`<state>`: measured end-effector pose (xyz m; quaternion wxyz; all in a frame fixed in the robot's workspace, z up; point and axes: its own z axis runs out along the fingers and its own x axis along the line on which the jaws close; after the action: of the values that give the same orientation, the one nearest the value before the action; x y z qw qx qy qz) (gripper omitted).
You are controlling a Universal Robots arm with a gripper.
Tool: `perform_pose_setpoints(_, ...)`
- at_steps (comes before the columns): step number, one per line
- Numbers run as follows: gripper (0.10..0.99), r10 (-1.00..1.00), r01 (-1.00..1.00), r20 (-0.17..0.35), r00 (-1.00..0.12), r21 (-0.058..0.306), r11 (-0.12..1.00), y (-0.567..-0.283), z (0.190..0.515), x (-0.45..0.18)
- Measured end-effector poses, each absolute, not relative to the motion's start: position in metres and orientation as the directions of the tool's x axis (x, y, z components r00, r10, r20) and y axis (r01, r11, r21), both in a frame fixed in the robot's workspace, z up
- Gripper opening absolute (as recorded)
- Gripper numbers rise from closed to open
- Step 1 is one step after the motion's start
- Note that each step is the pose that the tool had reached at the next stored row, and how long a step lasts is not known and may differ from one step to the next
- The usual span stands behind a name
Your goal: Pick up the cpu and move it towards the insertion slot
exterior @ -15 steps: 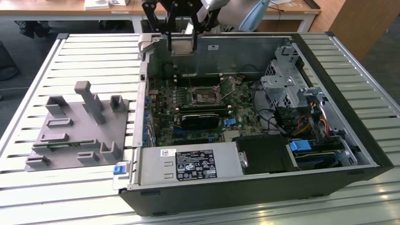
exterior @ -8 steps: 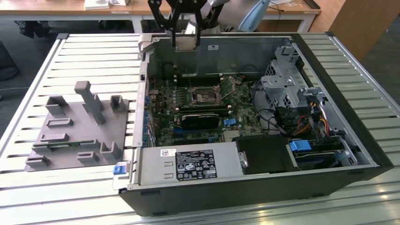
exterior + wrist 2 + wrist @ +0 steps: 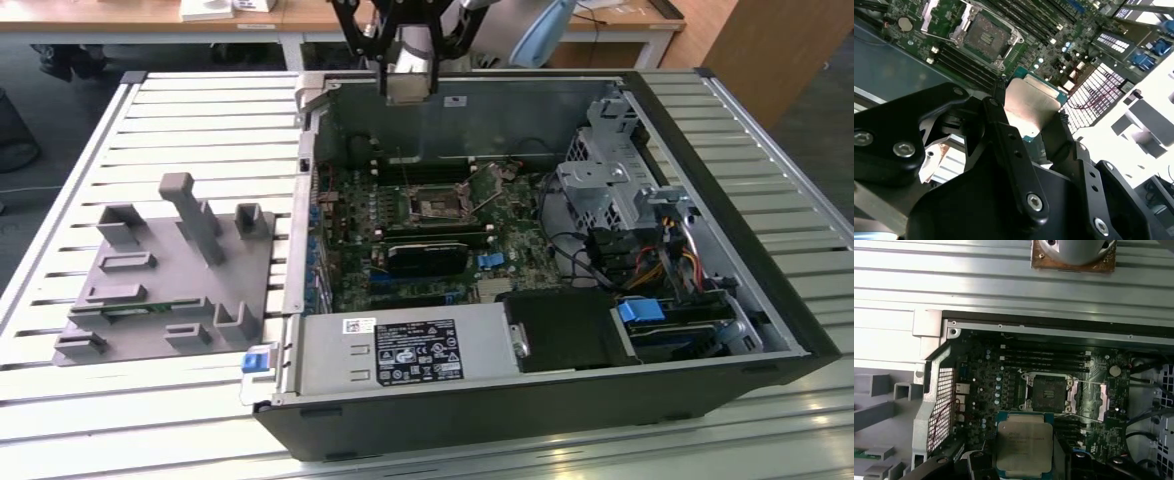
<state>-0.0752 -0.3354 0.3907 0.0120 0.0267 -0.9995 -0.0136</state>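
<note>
My gripper hangs over the motherboard in the open computer case, shut on the cpu. In both wrist views the cpu is a flat square chip with a silvery top and pale rim, clamped by its edges between the black fingers. The insertion slot is a dark square socket with a shiny metal frame on the green motherboard. It lies open and empty, below and a little ahead of the held chip, with a clear gap between them.
A grey fixture block with upright posts stands on the slatted metal table at the exterior view's left. Inside the case are a long black card, a power supply, a drive cage and cables.
</note>
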Motion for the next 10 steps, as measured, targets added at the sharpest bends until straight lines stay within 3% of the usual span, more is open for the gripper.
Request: perform_pose_setpoints(10, 0.541, -0.052, -0.051, 0.023, -0.998, 0.028, 0.998, -0.332, 0.389, -0.053)
